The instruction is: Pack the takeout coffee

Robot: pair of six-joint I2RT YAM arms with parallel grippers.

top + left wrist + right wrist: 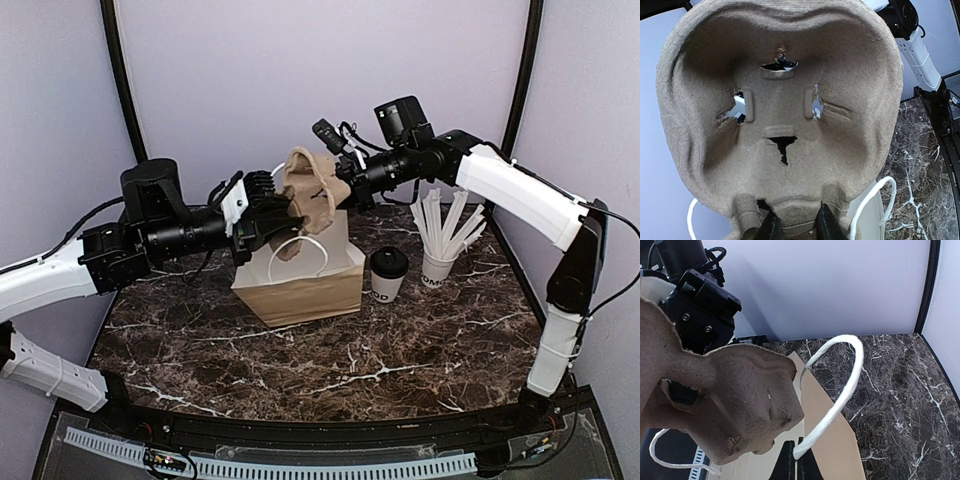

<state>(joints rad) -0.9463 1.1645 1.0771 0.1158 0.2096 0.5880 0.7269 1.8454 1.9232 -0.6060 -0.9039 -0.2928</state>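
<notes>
- Marbled desk (300,370) carries the coffee cup (388,272), upright, just right of the paper bag (300,285).
- Above the bag, the left pincer (797,227) clamps the cup tray (780,100).
- Farther back, the right pincer (796,462), nearer the cup, pinches the bag's handle (840,385).

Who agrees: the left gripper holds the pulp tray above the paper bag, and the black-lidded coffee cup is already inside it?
No: the black-lidded coffee cup stands on the table beside the paper bag, as the top external view shows.
</notes>
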